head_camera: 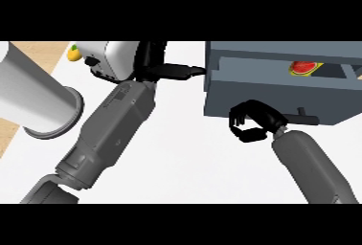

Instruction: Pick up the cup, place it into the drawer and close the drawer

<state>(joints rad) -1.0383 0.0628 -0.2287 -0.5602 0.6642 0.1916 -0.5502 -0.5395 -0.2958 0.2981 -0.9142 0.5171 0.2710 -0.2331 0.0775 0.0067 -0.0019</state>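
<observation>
The red cup [304, 67] lies inside the open grey drawer [268, 98] at the upper right, only its top showing past the drawer's front panel. My right hand [252, 122] is at the lower left of that front panel, fingers curled and holding nothing, left of the small dark handle [300, 113]. My left hand [167, 71] is stretched up the middle of the view, its straight fingers [189, 72] pointing up and its thumb pointing right towards the left side of the drawer unit.
A big white cylinder [41, 95] lies at the left over the wooden counter edge. A white rounded object [107, 56] with a yellow item [72, 53] beside it sits at the top, partly behind my left forearm.
</observation>
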